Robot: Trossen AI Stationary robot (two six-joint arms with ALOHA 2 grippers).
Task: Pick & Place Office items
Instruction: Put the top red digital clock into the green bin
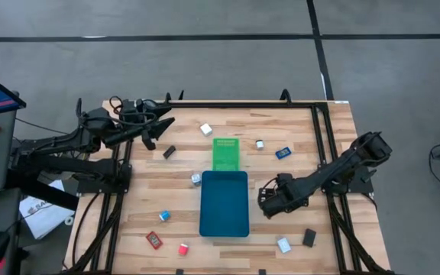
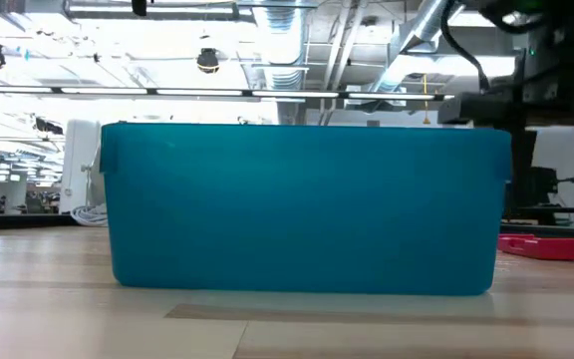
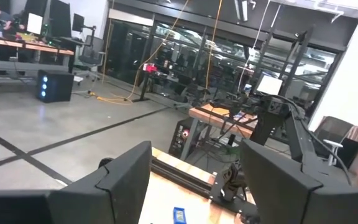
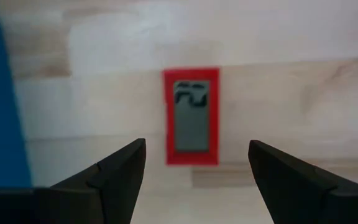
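Right gripper (image 4: 196, 165) angled down beside the teal tray (image 1: 224, 203), fingers spread over a red-framed item (image 4: 191, 116). Long axis running straight ahead between the fingers; possibly a small digital clock or timer. Left gripper (image 1: 157, 127) raised at the table's far-left corner, spread, empty.

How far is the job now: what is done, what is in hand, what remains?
Done: nothing visible; the teal tray shows no items inside. In hand: the right gripper, fingers open, is over a red item beside the tray, not yet gripped. Left: the scattered items, such as the white one. The left gripper waits open at the table's far-left corner.
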